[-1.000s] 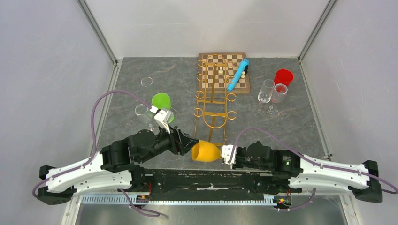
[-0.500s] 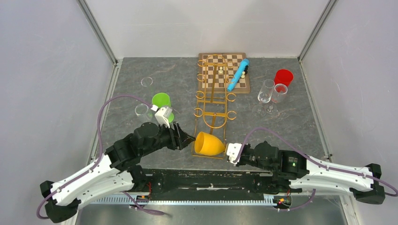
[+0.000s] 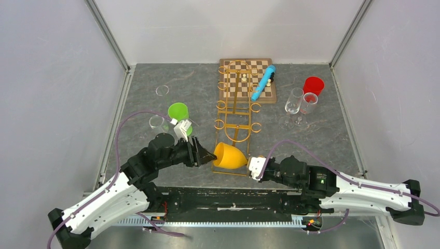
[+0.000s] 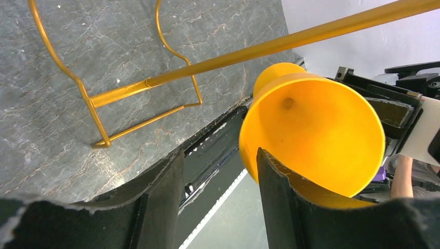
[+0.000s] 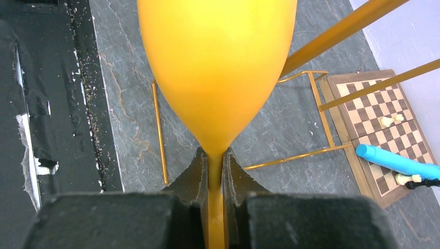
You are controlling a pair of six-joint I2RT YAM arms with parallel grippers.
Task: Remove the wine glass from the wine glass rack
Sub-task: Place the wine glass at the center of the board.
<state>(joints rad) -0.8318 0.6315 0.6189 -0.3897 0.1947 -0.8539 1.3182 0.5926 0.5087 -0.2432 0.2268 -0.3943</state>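
Yellow glass (image 5: 218, 67) is pinched at stem by right end effector (image 5: 214, 162); foot is hidden. Left end effector (image 4: 219, 163) is spread beside rim.

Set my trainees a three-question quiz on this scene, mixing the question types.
1. True or false: the right gripper is shut on the stem of the yellow wine glass.
2. What lies on the chessboard? A) a blue tube B) a banana C) a spoon
3. Fill in: the left gripper is ___.
Key: 1 true; 2 A; 3 open.
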